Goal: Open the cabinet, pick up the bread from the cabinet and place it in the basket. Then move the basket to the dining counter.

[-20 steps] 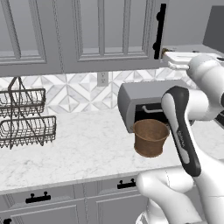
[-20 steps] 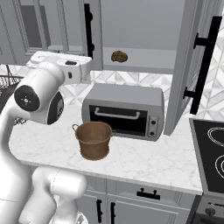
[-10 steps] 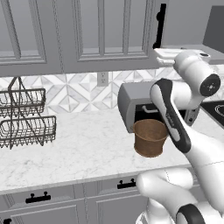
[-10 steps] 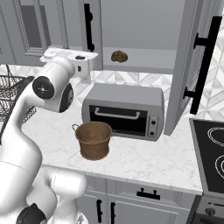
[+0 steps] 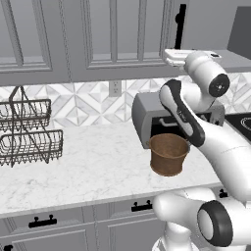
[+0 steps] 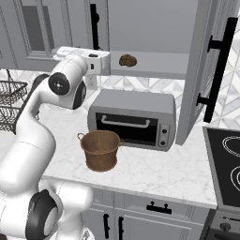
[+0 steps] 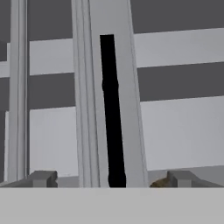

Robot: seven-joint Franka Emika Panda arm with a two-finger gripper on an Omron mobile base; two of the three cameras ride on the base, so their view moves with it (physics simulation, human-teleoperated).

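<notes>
The cabinet stands open, its right door swung out. The bread, a small dark-brown roll, lies on the bottom shelf; its edge peeks in the hand view. My gripper hovers open and empty just left of the bread at shelf height, also seen from the left. In the hand view the open gripper faces the shut left door's black bar handle. The brown woven basket stands empty on the counter below. The dining counter is out of view.
A grey toaster oven sits behind the basket under the cabinet. A black wire two-tier rack stands at the counter's left. A black stovetop lies to the right, under the open door's long handle.
The hand has moved forward toward the shelf and closer to the bread, with the arm's elbow swinging in. The gripper stays open; bread and basket have not moved.
</notes>
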